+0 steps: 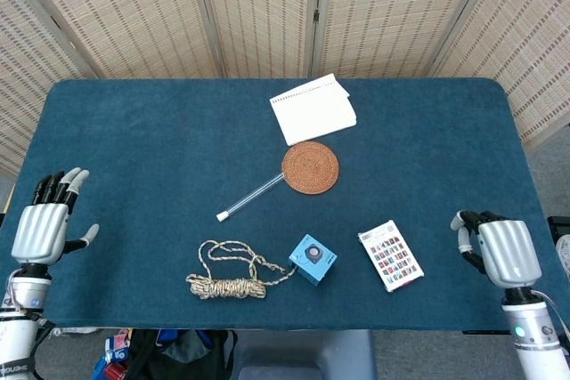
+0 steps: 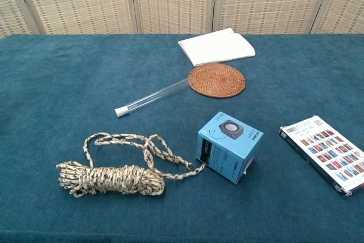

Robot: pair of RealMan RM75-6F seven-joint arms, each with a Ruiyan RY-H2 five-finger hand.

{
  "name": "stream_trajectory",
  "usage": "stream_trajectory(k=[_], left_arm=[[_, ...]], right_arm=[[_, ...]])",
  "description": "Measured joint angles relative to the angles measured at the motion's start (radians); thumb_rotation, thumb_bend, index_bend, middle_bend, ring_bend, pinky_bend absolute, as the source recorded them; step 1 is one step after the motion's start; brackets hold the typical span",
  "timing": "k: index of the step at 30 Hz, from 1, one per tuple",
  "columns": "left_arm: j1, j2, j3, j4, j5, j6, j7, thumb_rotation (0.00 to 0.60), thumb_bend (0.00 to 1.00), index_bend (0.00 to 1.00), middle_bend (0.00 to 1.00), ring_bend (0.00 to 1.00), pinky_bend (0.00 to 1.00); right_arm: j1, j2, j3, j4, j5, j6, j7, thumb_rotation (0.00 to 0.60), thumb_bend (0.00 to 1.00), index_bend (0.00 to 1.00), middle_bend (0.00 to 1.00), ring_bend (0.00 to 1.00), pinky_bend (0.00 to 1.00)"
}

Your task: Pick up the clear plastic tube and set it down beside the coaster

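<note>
The clear plastic tube [image 1: 250,198] lies flat on the blue bench [image 1: 160,122], its long axis slanting from a white-capped end at lower left up to the right, where the far end touches or nearly touches the rim of the woven coaster [image 1: 310,167]. By that lie, the placing looks done.

Both hands sit well away from it at the near corners. The left hand [image 1: 41,227] hovers at the left edge, palm down, fingers apart and holding nothing. The right hand [image 1: 500,251] is at the right edge, fingers curled inward on nothing. Neither shows in the chest view. The tube lies roughly midway between them, slightly nearer the left hand.
</note>
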Motion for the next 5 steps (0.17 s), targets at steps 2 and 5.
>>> stream_trajectory(k=[2,5], left_arm=[[0.022,0.001,0.008,-0.008,0.016,0.027,0.001,0.6,0.25,0.07,0.0,0.0,0.0],[0.06,-0.001,0.019,-0.018,0.041,0.072,0.001,0.6,0.25,0.07,0.0,0.0,0.0]], right_arm=[[-0.028,0.001,-0.011,0.004,-0.016,0.018,0.009,0.6,0.57,0.51,0.6,0.55,0.67],[-0.067,0.0,-0.021,0.013,-0.034,0.038,0.025,0.6,0.57,0.51,0.6,0.55,0.67]])
